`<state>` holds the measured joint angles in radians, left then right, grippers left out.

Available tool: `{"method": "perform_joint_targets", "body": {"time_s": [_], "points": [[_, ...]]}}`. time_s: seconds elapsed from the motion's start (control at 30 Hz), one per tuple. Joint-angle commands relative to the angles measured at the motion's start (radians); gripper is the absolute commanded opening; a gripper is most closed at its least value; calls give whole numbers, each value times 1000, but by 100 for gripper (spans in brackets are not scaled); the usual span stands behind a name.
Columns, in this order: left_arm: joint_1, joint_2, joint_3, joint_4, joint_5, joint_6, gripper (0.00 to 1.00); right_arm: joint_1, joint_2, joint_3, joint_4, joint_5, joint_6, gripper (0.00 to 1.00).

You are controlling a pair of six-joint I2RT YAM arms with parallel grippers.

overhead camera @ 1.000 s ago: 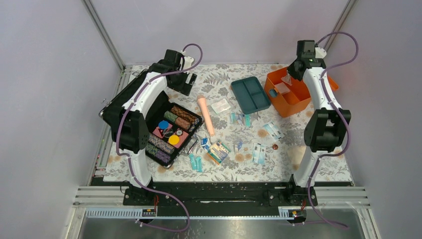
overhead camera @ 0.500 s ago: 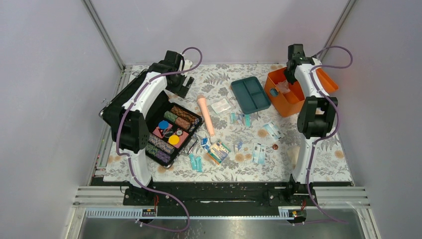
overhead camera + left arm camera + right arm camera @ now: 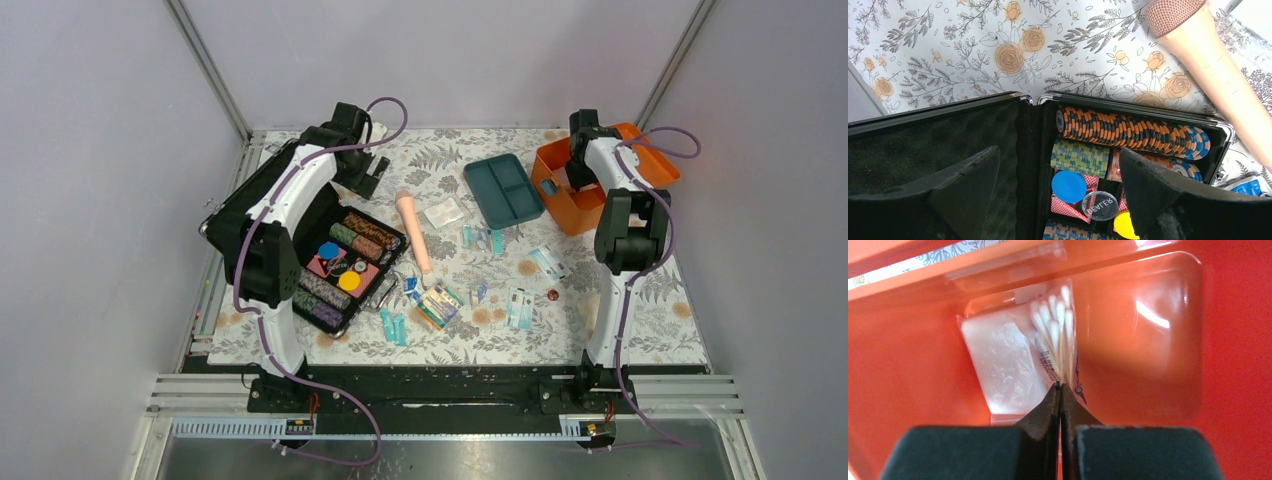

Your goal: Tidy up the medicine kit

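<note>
The medicine kit (image 3: 566, 214) is an orange box standing open at the back right, with its dark teal divided tray (image 3: 503, 190) lying on the cloth beside it. My right gripper (image 3: 577, 160) reaches down into the box. In the right wrist view it (image 3: 1059, 386) is shut, its tips pinching a clear packet of cotton swabs (image 3: 1055, 335) that rests against the orange floor (image 3: 1148, 365). My left gripper (image 3: 366, 176) hovers at the back left, open and empty (image 3: 1058, 150), over the hinge of the black chip case (image 3: 1028, 150).
The black chip case (image 3: 345, 265) lies open at left. A peach cylinder (image 3: 415, 230) lies mid-table. Small packets and vials are scattered: a clear packet (image 3: 441, 213), teal vials (image 3: 483, 240), sachets (image 3: 549, 262), (image 3: 520, 307), and a bundle (image 3: 435, 305).
The right arm has moved almost straight down, sinking its gripper deeper into the orange box. The left gripper has shifted slightly.
</note>
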<state>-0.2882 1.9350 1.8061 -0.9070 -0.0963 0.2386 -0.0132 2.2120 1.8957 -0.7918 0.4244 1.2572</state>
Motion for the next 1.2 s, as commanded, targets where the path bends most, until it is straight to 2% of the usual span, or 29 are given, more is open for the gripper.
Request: {"method": "perform_joint_targets", "body": {"time_s": [0.0, 0.1, 0.17, 0.47, 0.57, 0.63, 0.7, 0.77, 0.83, 0.87, 1.0, 1.17], "points": [[-19, -18, 22, 0, -57, 19, 88, 9, 51, 88, 27, 24, 10, 6], [-29, -18, 24, 0, -60, 27, 89, 9, 52, 109, 43, 19, -22, 26], [-29, -12, 29, 2, -54, 25, 89, 8, 33, 106, 44, 15, -43, 35], [-29, 39, 74, 61, 38, -12, 89, 8, -228, -47, 98, -3, -306, 40], [-29, 38, 56, 127, 79, -21, 89, 8, -331, -99, 168, -114, -558, 52], [-29, 40, 46, 164, 91, -26, 89, 2, -398, -142, 234, -271, -829, 53], [-29, 40, 39, 194, 126, -36, 89, -17, -466, -198, 244, -432, -975, 54], [-29, 33, 30, 223, 139, -52, 88, -37, -534, -264, 211, -633, -1146, 56], [-29, 19, 10, 251, 151, -65, 88, -48, -598, -324, 88, -863, -1383, 58], [-29, 7, -7, 267, 156, -70, 88, -50, -628, -369, 10, -912, -1494, 57], [-29, -42, -84, 321, 170, -78, 88, -52, -783, -595, -220, -911, -1862, 55], [-29, -80, -159, 359, 163, -66, 88, -76, -963, -947, -243, -756, -2225, 56]]}}
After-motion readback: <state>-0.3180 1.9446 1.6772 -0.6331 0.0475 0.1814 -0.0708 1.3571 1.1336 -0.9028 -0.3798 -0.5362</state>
